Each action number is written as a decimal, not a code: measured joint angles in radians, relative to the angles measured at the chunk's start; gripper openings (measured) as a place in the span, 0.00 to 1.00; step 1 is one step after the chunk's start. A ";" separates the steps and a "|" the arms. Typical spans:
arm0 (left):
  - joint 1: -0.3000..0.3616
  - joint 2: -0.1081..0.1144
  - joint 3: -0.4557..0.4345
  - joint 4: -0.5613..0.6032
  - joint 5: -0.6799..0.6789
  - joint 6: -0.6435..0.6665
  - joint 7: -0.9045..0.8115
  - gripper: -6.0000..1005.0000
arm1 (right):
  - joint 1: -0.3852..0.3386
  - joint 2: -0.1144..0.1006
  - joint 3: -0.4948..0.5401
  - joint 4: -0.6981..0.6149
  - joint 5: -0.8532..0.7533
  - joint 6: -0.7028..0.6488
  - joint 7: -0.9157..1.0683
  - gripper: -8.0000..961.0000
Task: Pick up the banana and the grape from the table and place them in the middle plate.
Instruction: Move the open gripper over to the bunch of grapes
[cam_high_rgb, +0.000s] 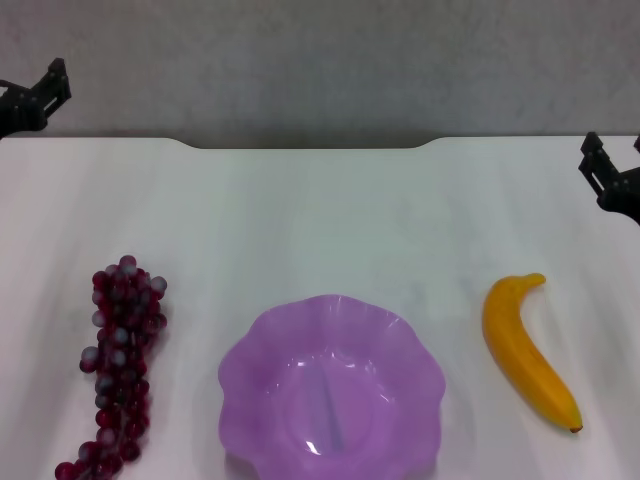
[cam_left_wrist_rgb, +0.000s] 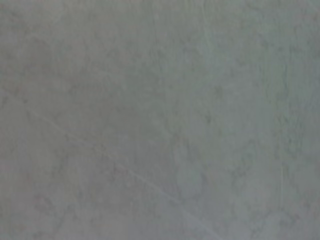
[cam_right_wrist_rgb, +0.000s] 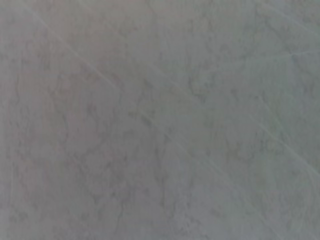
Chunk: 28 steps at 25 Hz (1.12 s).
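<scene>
From the head view I saw the plate (cam_high_rgb: 332, 388) at lower centre of the bench (cam_high_rgb: 320, 210), the grape (cam_high_rgb: 119, 365) lower left, the banana (cam_high_rgb: 527, 350) lower right. Left claw (cam_high_rgb: 40, 98) upper left, right claw (cam_high_rgb: 608, 172) at right edge; I couldn't tell either's spread. Both wrist views gave me only mottled grey.

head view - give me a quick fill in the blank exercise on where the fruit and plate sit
1. The grape lies on the robot's ____ side of the middle plate.
2. The banana lies on the ____, not in the plate.
3. The plate holds ____ fruit.
4. The left gripper and right gripper each hold ____.

Missing words: left; table; no; nothing
</scene>
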 joint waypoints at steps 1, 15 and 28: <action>0.000 0.000 0.000 0.000 0.000 0.000 0.000 0.79 | 0.000 0.000 0.000 0.000 0.000 0.000 0.000 0.69; -0.003 0.000 -0.004 -0.040 0.002 -0.105 0.000 0.79 | -0.001 0.000 0.000 0.000 0.000 0.000 0.002 0.69; -0.027 -0.085 -0.086 -0.254 0.005 -0.631 0.121 0.79 | -0.016 -0.002 0.001 -0.019 0.003 0.000 0.002 0.69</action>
